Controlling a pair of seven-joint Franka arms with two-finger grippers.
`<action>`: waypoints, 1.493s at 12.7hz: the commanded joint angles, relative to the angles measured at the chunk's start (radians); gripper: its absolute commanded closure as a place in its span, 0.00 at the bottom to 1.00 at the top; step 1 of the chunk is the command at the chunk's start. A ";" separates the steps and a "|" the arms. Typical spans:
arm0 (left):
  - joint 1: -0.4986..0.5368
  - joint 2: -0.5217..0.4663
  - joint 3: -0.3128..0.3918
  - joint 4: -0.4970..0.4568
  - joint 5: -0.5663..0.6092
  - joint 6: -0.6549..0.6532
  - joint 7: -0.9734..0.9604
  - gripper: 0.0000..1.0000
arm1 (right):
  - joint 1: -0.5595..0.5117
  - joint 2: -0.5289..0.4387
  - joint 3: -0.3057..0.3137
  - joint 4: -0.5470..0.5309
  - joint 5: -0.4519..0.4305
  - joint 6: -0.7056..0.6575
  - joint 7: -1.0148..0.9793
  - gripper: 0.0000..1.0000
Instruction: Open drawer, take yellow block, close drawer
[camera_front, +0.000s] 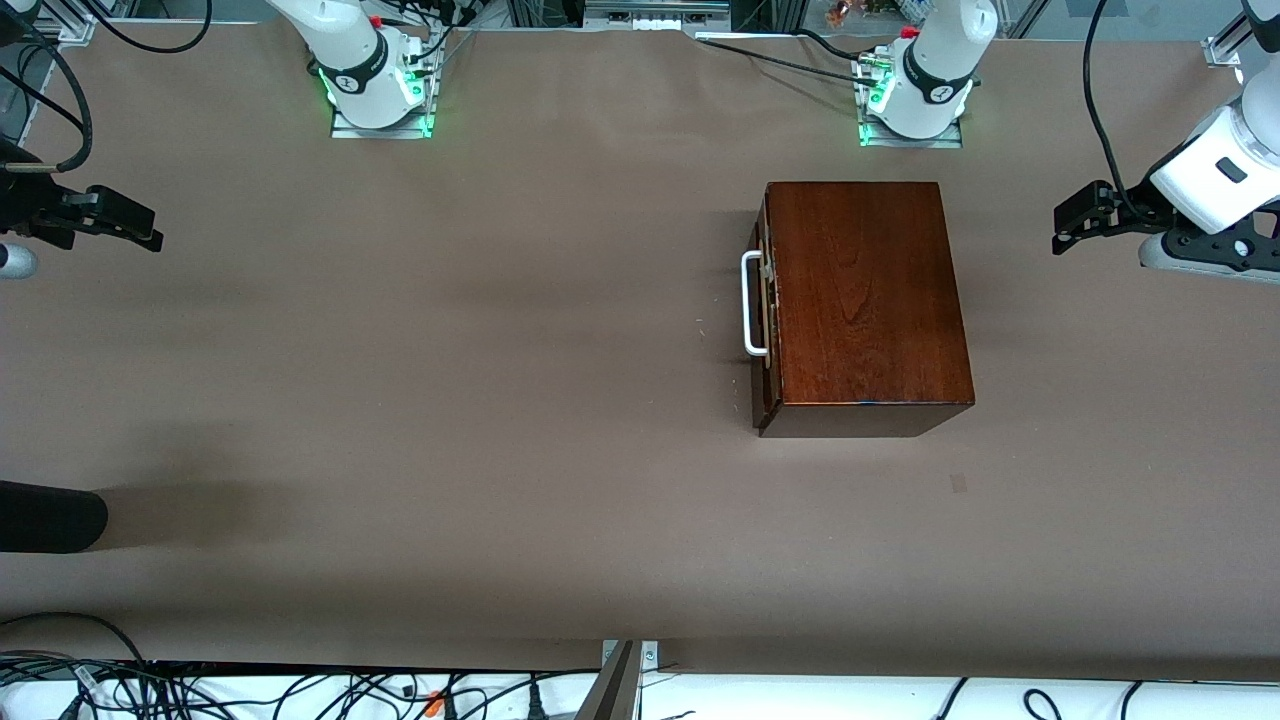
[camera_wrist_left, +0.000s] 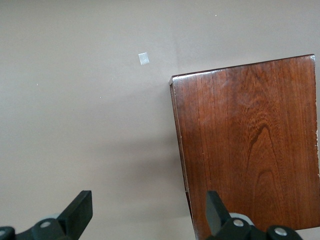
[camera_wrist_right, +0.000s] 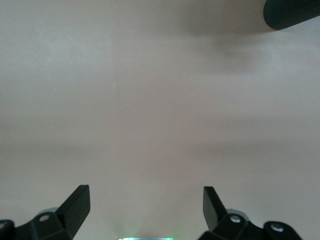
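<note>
The dark wooden box (camera_front: 865, 300) sits on the brown table (camera_front: 400, 400), toward the left arm's end, and its drawer (camera_front: 765, 300) is shut flush, the white bar handle (camera_front: 752, 304) facing the right arm's end. No yellow block shows anywhere. Nothing stands in front of that handle, just bare table. A small pale square patch (camera_front: 959, 483) lies on the table nearer the front camera than the box. A black cylinder (camera_front: 50, 517) pokes in at the right arm's end, well apart from the box. No readable writing on the box. The left gripper (camera_wrist_left: 148, 212) hangs in the air beside the box, over its edge and the table, fingers spread wide, empty. The right gripper (camera_wrist_right: 146, 207) waits over bare table, well apart from the box, fingers spread too, holding nothing.
</note>
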 joint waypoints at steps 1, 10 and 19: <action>-0.002 0.019 0.001 0.037 -0.015 -0.025 -0.002 0.00 | -0.006 -0.018 0.007 -0.013 -0.003 0.006 -0.001 0.00; -0.003 0.019 0.001 0.040 -0.013 -0.025 -0.003 0.00 | -0.007 -0.018 0.007 -0.013 -0.001 0.008 -0.001 0.00; -0.003 0.014 -0.027 0.043 -0.021 -0.111 -0.014 0.00 | -0.007 -0.018 0.007 -0.013 -0.001 0.008 -0.001 0.00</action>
